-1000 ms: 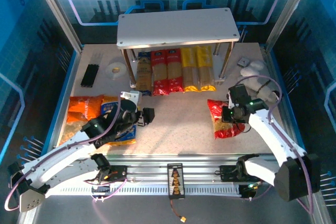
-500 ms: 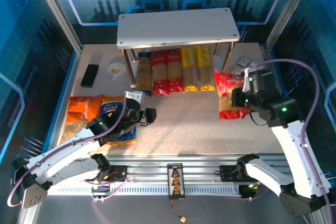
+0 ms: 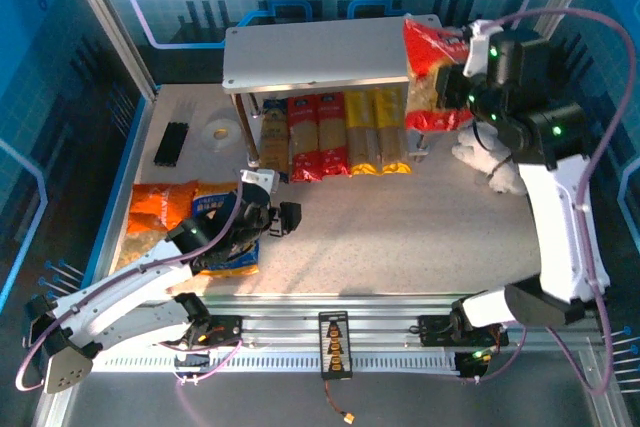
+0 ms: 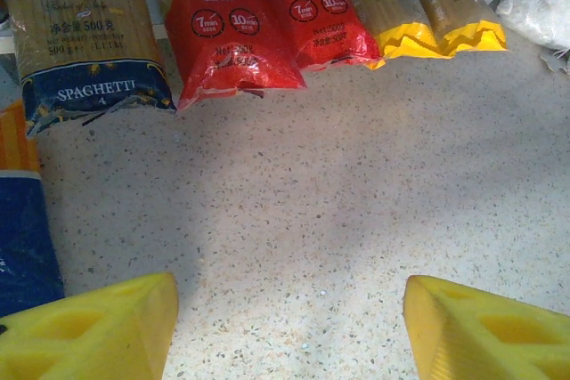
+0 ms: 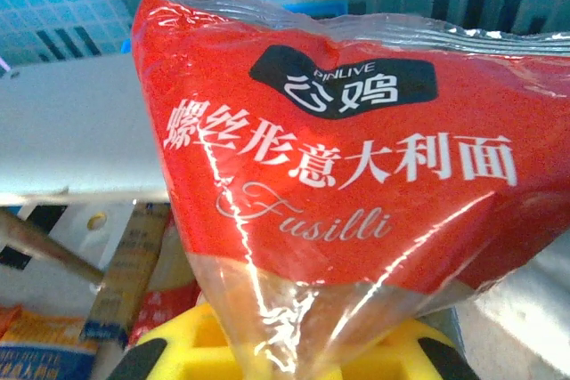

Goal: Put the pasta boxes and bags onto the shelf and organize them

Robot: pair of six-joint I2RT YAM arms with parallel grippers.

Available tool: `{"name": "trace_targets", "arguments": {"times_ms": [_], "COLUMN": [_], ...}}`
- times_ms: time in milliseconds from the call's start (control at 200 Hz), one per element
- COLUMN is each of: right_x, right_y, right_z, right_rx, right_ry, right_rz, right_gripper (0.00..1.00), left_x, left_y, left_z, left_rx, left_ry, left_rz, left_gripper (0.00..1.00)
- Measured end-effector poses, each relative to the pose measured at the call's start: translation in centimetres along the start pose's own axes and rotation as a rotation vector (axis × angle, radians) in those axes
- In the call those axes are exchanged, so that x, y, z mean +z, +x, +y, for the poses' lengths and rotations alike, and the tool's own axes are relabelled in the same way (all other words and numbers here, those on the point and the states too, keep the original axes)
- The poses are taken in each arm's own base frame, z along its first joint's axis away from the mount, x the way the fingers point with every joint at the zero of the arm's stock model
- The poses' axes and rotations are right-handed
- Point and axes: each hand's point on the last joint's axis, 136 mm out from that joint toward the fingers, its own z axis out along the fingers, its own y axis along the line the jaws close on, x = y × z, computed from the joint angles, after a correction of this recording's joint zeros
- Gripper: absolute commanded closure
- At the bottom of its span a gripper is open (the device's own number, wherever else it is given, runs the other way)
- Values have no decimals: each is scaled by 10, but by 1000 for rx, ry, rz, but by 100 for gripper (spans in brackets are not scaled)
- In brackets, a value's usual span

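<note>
One red bag hangs pinched in the right gripper at the shelf's right edge; I'd lay it flat well inward, left gripper gaping idle.

Black sticks lie beside a white roll on the speckled table, well apart from white lumps.
</note>
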Motion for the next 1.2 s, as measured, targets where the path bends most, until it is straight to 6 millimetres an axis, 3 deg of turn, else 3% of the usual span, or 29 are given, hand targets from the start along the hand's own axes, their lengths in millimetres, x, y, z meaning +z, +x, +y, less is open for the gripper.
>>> {"name": "trace_targets", "arguments": {"times_ms": [185,385,630,911,1176,1201], "right_x": [38,67,99,130,138,139], "right_y": [-36,-53,-56,-43,-42,-42], "right_z": [5,7,3,-2,-7,-9], "right_rx": [-26,-53,-90,-113,-109,-109], "right_ry": [24,41,85,119,133,136], "right_rz": [-55,-90,-92,-45,-47,-45], "right_gripper": [100,100,100,100,100,95], "left_x": [-1,0,0,0,1,1], "left_y": [-3,-6,-8,-9,-8,-8], "left_z": [-1,5,7,8,9,9], "left_rx": [1,-8,-4,-1,-1,-1], "left_ry": [1,-14,-21,-25,-28,-28], "left_rz": [-7,-11,-14,-14,-12,-12], "left_gripper": [31,31,31,31,31,31]}}
